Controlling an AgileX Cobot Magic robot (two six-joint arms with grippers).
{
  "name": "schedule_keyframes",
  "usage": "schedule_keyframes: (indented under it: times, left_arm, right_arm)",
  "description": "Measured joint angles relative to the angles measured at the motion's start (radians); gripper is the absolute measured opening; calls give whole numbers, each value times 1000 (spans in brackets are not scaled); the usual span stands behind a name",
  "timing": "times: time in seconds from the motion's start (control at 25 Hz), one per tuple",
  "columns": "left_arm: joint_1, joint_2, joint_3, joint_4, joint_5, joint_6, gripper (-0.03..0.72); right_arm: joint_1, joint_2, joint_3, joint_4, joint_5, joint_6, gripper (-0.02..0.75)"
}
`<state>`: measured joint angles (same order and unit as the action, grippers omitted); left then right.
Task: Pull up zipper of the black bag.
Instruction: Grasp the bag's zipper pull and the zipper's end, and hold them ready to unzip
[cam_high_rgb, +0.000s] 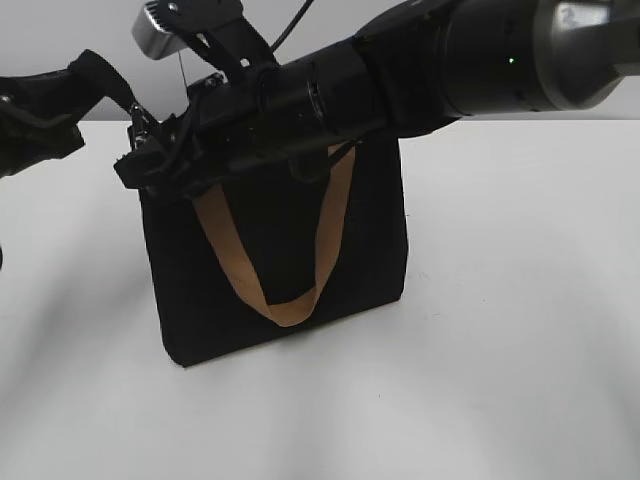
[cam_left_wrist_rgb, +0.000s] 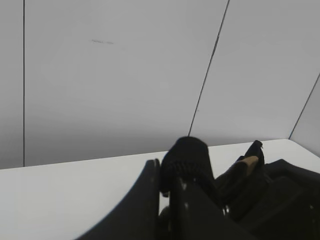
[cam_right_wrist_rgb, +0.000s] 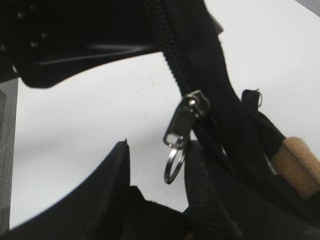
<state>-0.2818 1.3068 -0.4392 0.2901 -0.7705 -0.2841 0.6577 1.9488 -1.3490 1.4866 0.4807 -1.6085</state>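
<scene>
The black bag (cam_high_rgb: 280, 270) stands upright on the white table, a tan handle (cam_high_rgb: 240, 265) hanging down its front. My left gripper (cam_high_rgb: 68, 82) is shut on a black fabric end at the bag's top left corner; the left wrist view shows the jaws (cam_left_wrist_rgb: 165, 174) pinching that fabric (cam_left_wrist_rgb: 185, 152). My right gripper (cam_high_rgb: 140, 155) reaches across to the same corner. In the right wrist view it is open (cam_right_wrist_rgb: 157, 167), and the silver zipper (cam_right_wrist_rgb: 186, 117) sits on the black zip line with its pull ring (cam_right_wrist_rgb: 174, 162) hanging between the fingers, untouched.
The white table (cam_high_rgb: 520, 330) surrounds the bag. My right arm (cam_high_rgb: 450, 60) lies across the bag's top edge and hides it. A grey panelled wall (cam_left_wrist_rgb: 125, 75) stands behind the table. A second tan strap (cam_right_wrist_rgb: 297, 162) shows inside the bag's mouth.
</scene>
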Motion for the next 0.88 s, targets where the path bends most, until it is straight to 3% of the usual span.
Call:
schedule_keyframes:
  times: [0.12, 0.28, 0.36, 0.64, 0.8, 0.88]
  left_arm:
    - [0, 0, 0, 0, 0, 0, 22]
    - [0, 0, 0, 0, 2, 0, 22]
    - [0, 0, -1, 1, 15, 0, 22]
    - [0, 0, -1, 3, 44, 0, 22]
    - [0, 0, -1, 3, 45, 0, 22]
    - [0, 0, -1, 3, 45, 0, 22]
  right_arm:
    - [0, 0, 0, 2, -1, 9, 231]
    - [0, 0, 0, 4, -1, 42, 41]
    - [0, 0, 0, 5, -2, 62, -1]
    - [-1, 0, 0, 3, -33, 74, 12]
    - [-1, 0, 0, 3, -34, 74, 143]
    - [-1, 0, 0, 3, -34, 74, 160]
